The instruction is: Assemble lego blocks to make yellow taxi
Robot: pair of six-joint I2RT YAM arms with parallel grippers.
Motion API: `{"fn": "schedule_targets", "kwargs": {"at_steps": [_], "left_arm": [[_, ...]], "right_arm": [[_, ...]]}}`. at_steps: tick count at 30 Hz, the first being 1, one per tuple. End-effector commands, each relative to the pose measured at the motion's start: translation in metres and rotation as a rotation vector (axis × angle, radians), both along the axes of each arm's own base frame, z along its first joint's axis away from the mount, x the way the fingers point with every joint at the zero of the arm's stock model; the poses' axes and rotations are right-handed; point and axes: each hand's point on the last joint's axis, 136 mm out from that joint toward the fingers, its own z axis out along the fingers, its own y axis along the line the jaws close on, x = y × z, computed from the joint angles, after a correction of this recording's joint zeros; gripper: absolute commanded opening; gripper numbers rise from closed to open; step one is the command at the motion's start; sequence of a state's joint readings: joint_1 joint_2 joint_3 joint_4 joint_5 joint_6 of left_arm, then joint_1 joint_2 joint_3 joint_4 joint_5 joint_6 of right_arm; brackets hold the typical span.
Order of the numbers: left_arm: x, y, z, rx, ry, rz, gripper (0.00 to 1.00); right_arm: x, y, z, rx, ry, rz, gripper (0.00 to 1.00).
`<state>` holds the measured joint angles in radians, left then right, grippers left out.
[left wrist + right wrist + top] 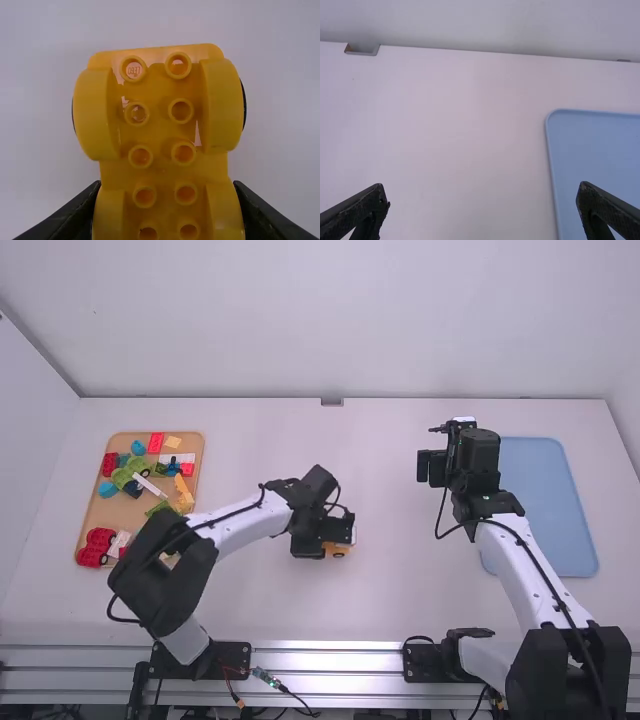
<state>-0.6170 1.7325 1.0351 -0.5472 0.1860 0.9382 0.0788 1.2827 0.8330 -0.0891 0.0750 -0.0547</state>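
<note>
Left gripper (340,536) closed on the yellow car base (162,140), one fingertip at each side; I read its hollow top studs facing the wrist camera. Car base sits near the middle of the white counter (395,595). Right gripper (432,468) open, nothing between its fingers, beside the blue tray (550,510). On the left side I log a tan tray (91,510) bearing mixed blocks, among them a green piece (130,471) and red wheeled piece (96,548).
</note>
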Motion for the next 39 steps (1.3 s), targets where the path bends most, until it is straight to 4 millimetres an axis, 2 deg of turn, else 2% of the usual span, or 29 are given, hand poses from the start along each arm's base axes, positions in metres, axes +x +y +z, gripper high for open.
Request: {"fn": "schedule_targets", "kwargs": {"at_steps": [1, 4, 6, 10, 11, 12, 13, 14, 15, 16, 17, 20, 23, 24, 27, 29, 30, 33, 35, 36, 37, 39], "left_arm": [[-0.002, 0.007, -0.016, 0.029, 0.003, -0.027, 0.02], [0.001, 0.013, -0.033, 0.058, -0.03, -0.021, 0.02], [0.002, 0.015, -0.038, 0.06, -0.042, -0.016, 0.02], [0.0, 0.015, -0.047, 0.041, -0.063, -0.018, 0.09], [-0.002, 0.017, -0.051, 0.039, -0.063, -0.008, 0.24], [-0.002, 0.019, -0.052, 0.039, -0.065, -0.001, 0.28], [-0.002, 0.02, -0.055, 0.04, -0.068, 0.014, 0.49], [-0.003, 0.02, -0.056, 0.039, -0.069, 0.013, 0.56], [-0.004, 0.019, -0.057, 0.038, -0.072, 0.01, 0.7], [-0.004, 0.02, -0.057, 0.038, -0.073, 0.011, 0.9], [-0.004, 0.019, -0.057, 0.038, -0.073, 0.01, 0.99], [0.0, 0.017, -0.05, 0.041, -0.071, 0.014, 0.99], [0.009, 0.019, -0.029, 0.063, -0.083, 0.024, 0.99], [0.01, 0.019, -0.027, 0.065, -0.083, 0.024, 0.99], [0.018, 0.012, 0.006, 0.052, -0.107, -0.02, 0.99], [0.026, 0.012, 0.029, 0.032, -0.14, -0.013, 0.99], [0.034, 0.012, 0.047, 0.015, -0.175, 0.001, 0.99], [0.047, 0.016, 0.077, -0.02, -0.236, 0.034, 0.99], [0.059, 0.028, 0.103, -0.047, -0.284, 0.082, 0.99], [0.062, 0.032, 0.109, -0.053, -0.296, 0.098, 0.99], [0.072, 0.047, 0.124, -0.075, -0.332, 0.169, 0.99], [0.086, 0.062, 0.138, -0.106, -0.374, 0.264, 0.99]], "right_arm": [[0.004, 0.003, 0.008, -0.006, -0.016, 0.004, 0.99], [0.004, 0.003, 0.008, -0.009, -0.016, 0.009, 0.99], [0.004, 0.003, 0.008, -0.009, -0.017, 0.007, 0.99], [0.004, 0.004, 0.008, -0.008, -0.017, 0.008, 0.99], [0.004, 0.003, 0.008, -0.008, -0.016, 0.008, 0.99], [0.004, 0.003, 0.008, -0.008, -0.017, 0.008, 0.99], [0.004, 0.004, 0.008, -0.008, -0.016, 0.009, 0.99], [0.004, 0.004, 0.008, -0.008, -0.016, 0.008, 0.99], [0.004, 0.003, 0.008, -0.008, -0.016, 0.008, 0.99], [0.004, 0.004, 0.008, -0.008, -0.017, 0.008, 0.99], [0.004, 0.004, 0.008, -0.008, -0.017, 0.008, 0.99], [0.004, 0.003, 0.008, -0.008, -0.017, 0.008, 0.99], [0.004, 0.003, 0.008, -0.008, -0.018, 0.008, 0.99], [0.004, 0.003, 0.008, -0.008, -0.018, 0.008, 0.99], [0.004, 0.003, 0.008, -0.008, -0.018, 0.008, 0.99], [0.004, 0.004, 0.008, -0.008, -0.018, 0.009, 0.99], [0.004, 0.004, 0.008, -0.008, -0.018, 0.008, 0.99], [0.004, 0.003, 0.008, -0.008, -0.017, 0.008, 0.99], [0.004, 0.004, 0.008, -0.008, -0.018, 0.009, 0.99], [0.004, 0.004, 0.008, -0.008, -0.018, 0.008, 0.99], [0.004, 0.003, 0.008, -0.008, -0.018, 0.008, 0.99], [0.004, 0.004, 0.009, -0.008, -0.021, 0.008, 0.99]]}}
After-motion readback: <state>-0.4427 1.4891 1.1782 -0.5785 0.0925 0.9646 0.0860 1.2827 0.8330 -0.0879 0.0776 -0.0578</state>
